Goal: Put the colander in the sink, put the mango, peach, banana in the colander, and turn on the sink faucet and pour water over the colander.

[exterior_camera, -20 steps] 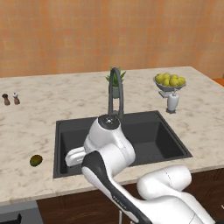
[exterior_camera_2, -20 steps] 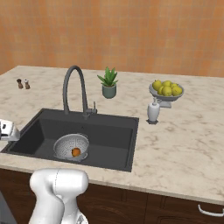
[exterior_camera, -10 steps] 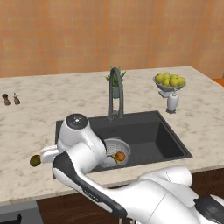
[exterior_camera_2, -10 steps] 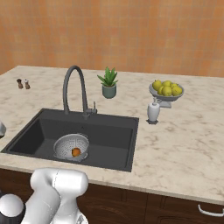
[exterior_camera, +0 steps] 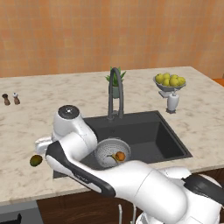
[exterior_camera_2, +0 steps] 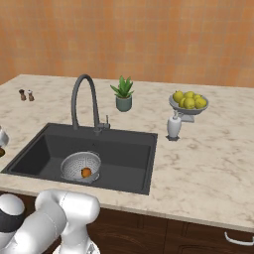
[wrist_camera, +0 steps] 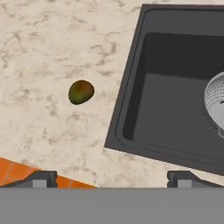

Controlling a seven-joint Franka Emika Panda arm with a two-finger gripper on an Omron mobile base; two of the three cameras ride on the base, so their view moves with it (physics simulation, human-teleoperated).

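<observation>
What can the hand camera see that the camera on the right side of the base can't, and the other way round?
Only the hand view: the mango lying on the marble counter left of the sink, apart from its edge, with the open pincer above it.

Only the right base view: the faucet, the potted plant, the bowl of yellow fruit, the white bottle, the small shakers, and the peach inside the colander.

Both: the dark sink and the colander in it.
</observation>
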